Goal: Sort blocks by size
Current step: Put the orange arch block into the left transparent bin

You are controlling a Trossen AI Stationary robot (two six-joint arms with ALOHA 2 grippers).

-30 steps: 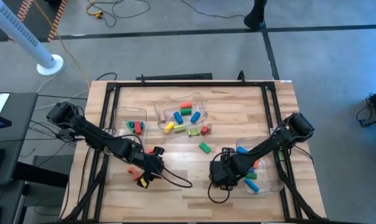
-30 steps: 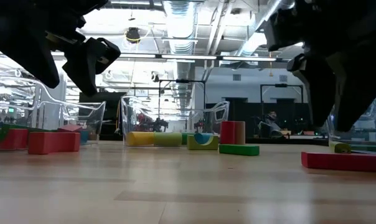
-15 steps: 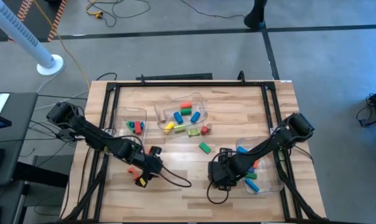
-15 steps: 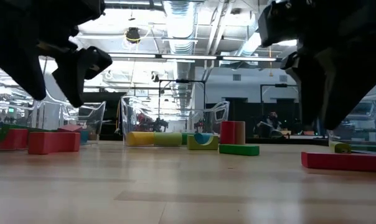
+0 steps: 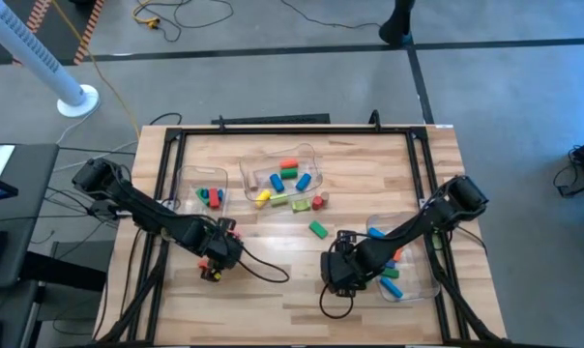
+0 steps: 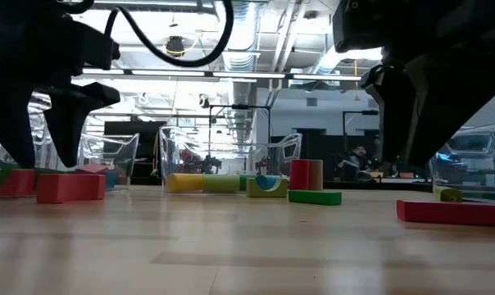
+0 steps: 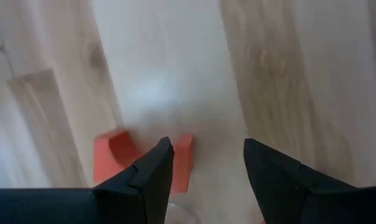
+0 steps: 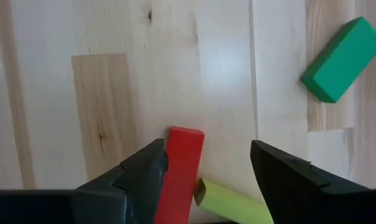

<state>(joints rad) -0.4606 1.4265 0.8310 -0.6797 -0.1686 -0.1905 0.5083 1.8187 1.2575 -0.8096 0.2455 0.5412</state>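
High view, hidden: the left gripper (image 5: 215,263) and right gripper (image 5: 336,275) cover the table (image 5: 273,300) under them; their jaws cannot be read from above. Small red and yellow bits peek out beside the left one.
High view, blocks: a middle bin (image 5: 282,177) holds mixed blocks; a smaller bin (image 5: 203,196) sits toward the left arm's side; a third bin (image 5: 403,271) lies beside the right arm. A green block (image 5: 318,229) lies loose between the grippers, nearer the right one.
High view, room: grey floor, cables, a white post; bare wood along the near table edge.

Low view, cut off: both arms are dark shapes cropped at the top. A red block (image 6: 70,187) lies just below the left fingers (image 6: 67,131), which stand apart.
Low view, surface: a red bar (image 6: 452,212) lies near the right arm; wide bare wood in front.

Left wrist view, jaws: moderately parted, holding nothing.
Left wrist view, block: an orange arch block (image 7: 135,158) lies partly behind one finger (image 7: 154,174), mostly outside the gap.

Right wrist view, jaws: wide apart, empty.
Right wrist view, blocks: the red bar's end (image 8: 180,171) sits just inside one finger (image 8: 144,171); a yellow-green cylinder (image 8: 228,200) touches it within the gap, cut off below. The green block (image 8: 342,59) lies well beyond.
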